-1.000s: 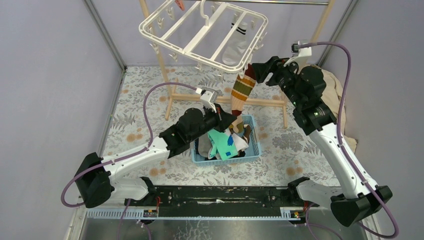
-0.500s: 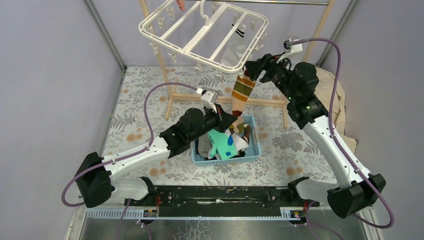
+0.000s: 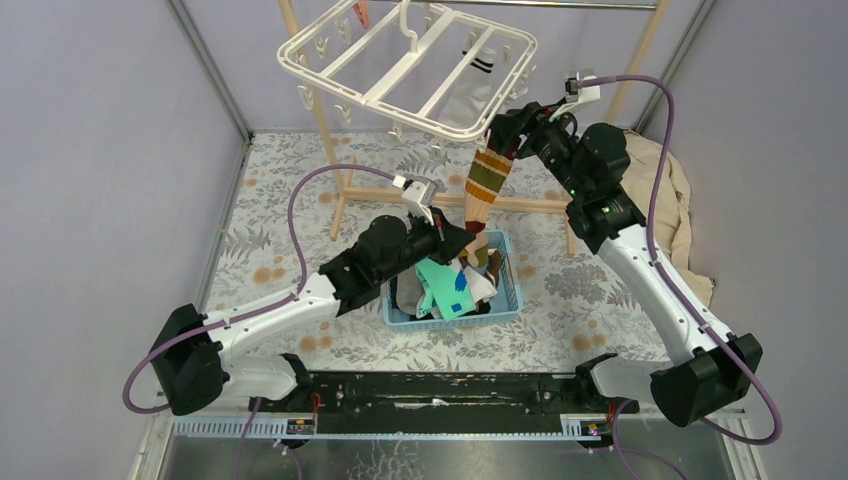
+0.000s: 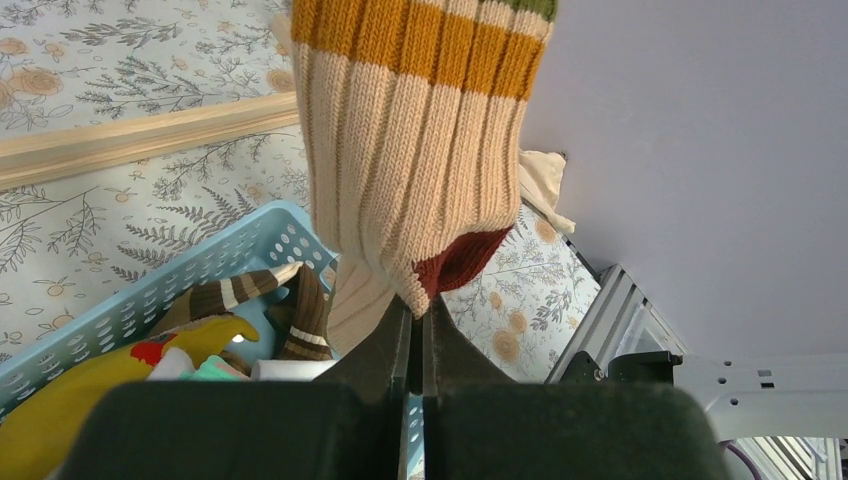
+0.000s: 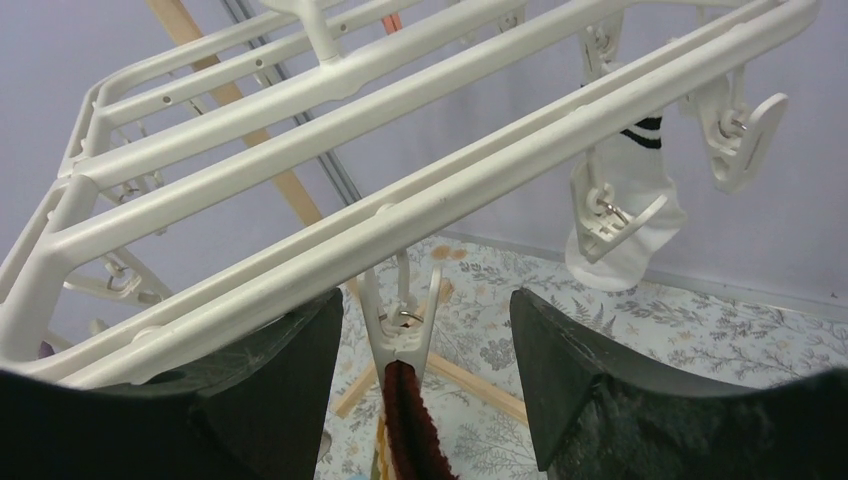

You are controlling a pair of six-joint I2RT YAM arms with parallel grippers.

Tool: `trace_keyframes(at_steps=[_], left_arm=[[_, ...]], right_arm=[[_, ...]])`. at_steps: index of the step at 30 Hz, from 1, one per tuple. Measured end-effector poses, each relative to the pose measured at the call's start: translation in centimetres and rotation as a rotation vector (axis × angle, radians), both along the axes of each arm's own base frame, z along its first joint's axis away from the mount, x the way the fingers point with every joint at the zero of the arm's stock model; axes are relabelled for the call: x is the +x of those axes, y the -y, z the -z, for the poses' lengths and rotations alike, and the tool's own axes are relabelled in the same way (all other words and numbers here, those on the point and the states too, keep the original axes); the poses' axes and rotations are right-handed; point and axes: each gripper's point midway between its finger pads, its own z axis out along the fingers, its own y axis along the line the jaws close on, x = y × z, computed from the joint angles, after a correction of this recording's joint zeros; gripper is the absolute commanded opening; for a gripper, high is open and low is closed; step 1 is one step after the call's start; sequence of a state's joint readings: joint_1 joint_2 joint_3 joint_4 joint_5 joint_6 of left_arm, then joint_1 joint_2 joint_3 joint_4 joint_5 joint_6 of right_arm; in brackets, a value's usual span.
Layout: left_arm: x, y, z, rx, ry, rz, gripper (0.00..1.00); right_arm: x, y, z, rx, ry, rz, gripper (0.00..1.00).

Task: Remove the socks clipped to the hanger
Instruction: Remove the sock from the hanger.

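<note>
Pinching heel of striped sock (image 4: 420, 150) in closed left claw (image 4: 415, 322), over basket (image 4: 130, 308), for straight drop once freed. Straddling clip (image 5: 400, 345) at cuff with open right claw (image 5: 425, 312), likely to squeeze it open. Clipped on hanger (image 5: 420, 215): striped sock, white sock (image 5: 628, 222) beyond.

Plain lilac-grey walls (image 3: 90, 150), floral-patterned floor (image 3: 270, 200), pale wooden rack (image 3: 530, 204) at the back, beige cloth (image 3: 672, 170) beside it.

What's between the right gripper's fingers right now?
A white clip of the hanger, pinching the striped sock by its dark red cuff, hangs in the open right gripper's gap, apart from both fingers. Shows in the right wrist view.
</note>
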State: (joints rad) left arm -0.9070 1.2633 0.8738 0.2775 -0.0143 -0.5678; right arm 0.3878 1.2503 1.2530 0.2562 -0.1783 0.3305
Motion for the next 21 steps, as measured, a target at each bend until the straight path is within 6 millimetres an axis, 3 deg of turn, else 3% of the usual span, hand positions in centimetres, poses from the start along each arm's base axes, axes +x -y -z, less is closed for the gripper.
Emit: trace_keyframes(at_steps=[6,9,13,18,21], left_arm=[[0.00,0.00,0.00,0.000,0.000,0.000,0.00],[0.00,0.00,0.00,0.000,0.000,0.000,0.00],[0.00,0.00,-0.02,-0.001,0.000,0.000,0.00],[-0.02,-0.04,-0.05,-0.001,0.000,0.000,0.00],[-0.12,-0.37,-0.72,-0.015,0.006,-0.004,0.00]], right_arm=[[0.32,-0.17,-0.49,0.020,0.021,-0.001,0.57],[0.37,-0.22,-0.50,0.029,0.023,-0.003,0.34],[0.55,-0.34,-0.56,0.044,0.029,-0.005,0.23],[0.73,-0.44,0.00,0.044,0.021,-0.006,0.23],[0.78,-0.43,0.31,0.041,0.016,-0.005,0.43]])
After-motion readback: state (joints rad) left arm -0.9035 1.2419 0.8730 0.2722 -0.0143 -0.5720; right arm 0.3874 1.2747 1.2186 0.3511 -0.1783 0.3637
